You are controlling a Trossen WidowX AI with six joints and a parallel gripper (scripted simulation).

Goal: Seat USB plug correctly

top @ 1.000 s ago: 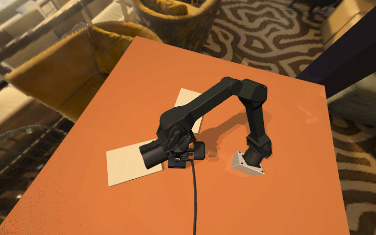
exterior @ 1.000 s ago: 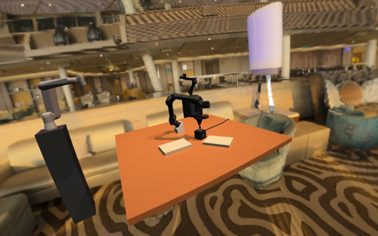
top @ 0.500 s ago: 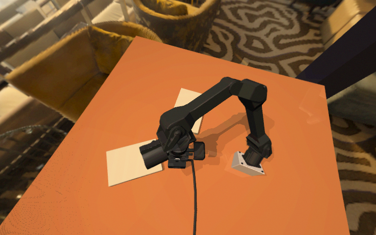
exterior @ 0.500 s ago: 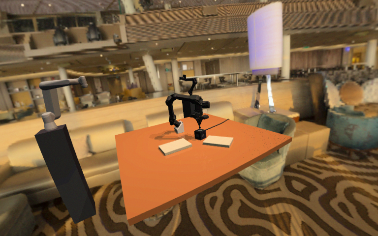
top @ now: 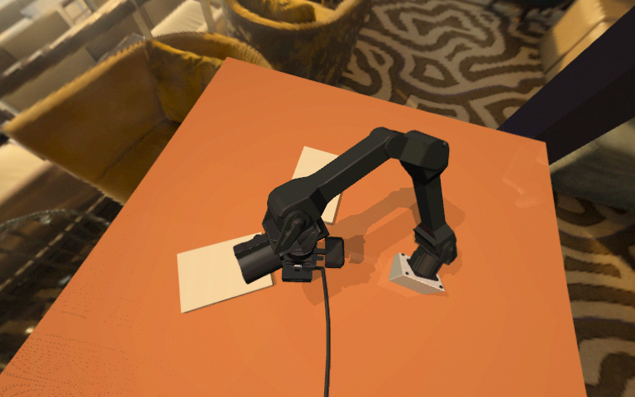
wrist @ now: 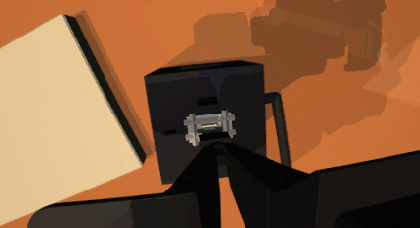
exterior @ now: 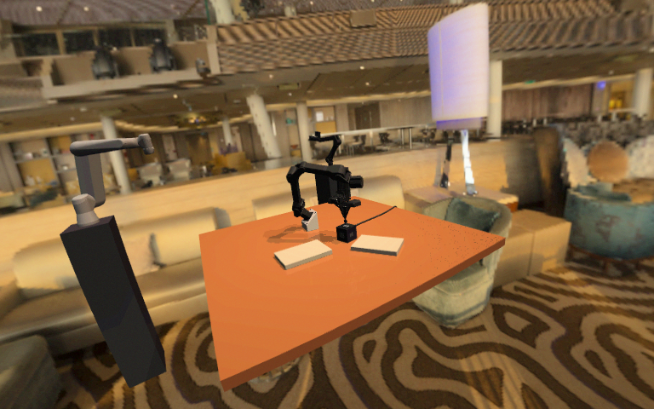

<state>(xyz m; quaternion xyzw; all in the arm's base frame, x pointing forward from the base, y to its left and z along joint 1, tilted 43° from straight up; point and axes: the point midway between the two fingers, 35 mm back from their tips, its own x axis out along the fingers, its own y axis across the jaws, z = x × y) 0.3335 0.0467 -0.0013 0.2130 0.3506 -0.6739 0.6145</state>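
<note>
The black power cube [exterior: 346,233] [wrist: 173,102] stands on the orange table. In the wrist view its top socket [wrist: 209,117] is a silver frame with a pale strip inside. My gripper [exterior: 345,221] [wrist: 219,153] points down just over the cube top, its fingertips close together at the near edge of the socket. It is shut on the USB plug, which is almost wholly hidden by the dark fingertips. Whether the plug tip is inside the socket, and which way round it is, cannot be told. In the top view the arm hides the fingertips.
A cream slab [top: 212,280] [wrist: 59,114] lies close beside the cube. A second cream slab [top: 311,160] lies farther off. A black cable [top: 327,324] [exterior: 376,215] [wrist: 281,124] runs from the cube's side. The arm's pale wedge base [top: 409,281] [exterior: 312,222] stands on the table.
</note>
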